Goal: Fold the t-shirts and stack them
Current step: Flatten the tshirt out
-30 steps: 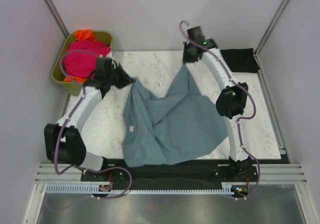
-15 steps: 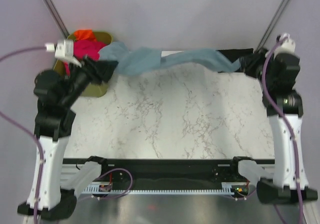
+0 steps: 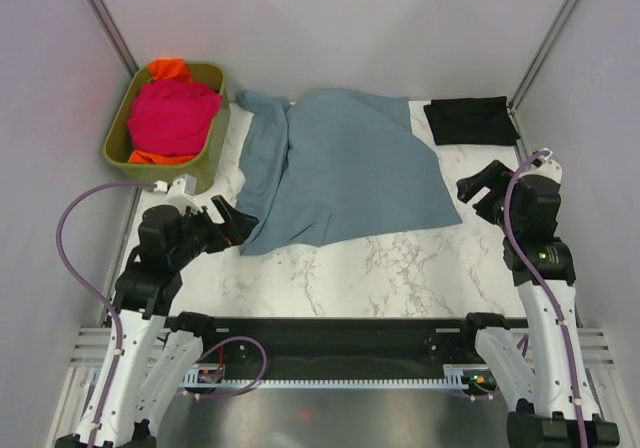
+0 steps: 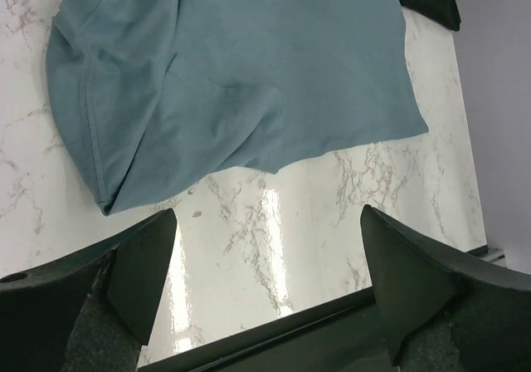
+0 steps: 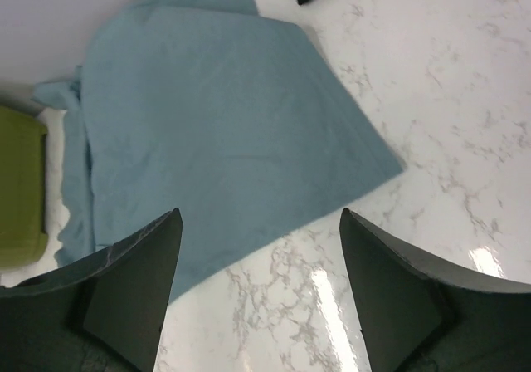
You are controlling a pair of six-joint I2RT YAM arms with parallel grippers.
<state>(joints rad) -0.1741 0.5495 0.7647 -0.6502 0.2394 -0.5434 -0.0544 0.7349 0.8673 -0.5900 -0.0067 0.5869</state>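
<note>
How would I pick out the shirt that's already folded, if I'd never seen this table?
Look at the white marble table, then its far right corner, opposite the olive-green bin. The black t-shirt lies there as a small flat rectangle. Unlike it, the blue-grey t-shirt beside it is spread wide, and the pink t-shirt and orange t-shirt are bunched in the bin.

Blue-grey t-shirt [image 3: 350, 168] spread; black t-shirt [image 3: 468, 121] folded; pink t-shirt [image 3: 172, 116], orange t-shirt [image 3: 170, 68] crumpled.
</note>
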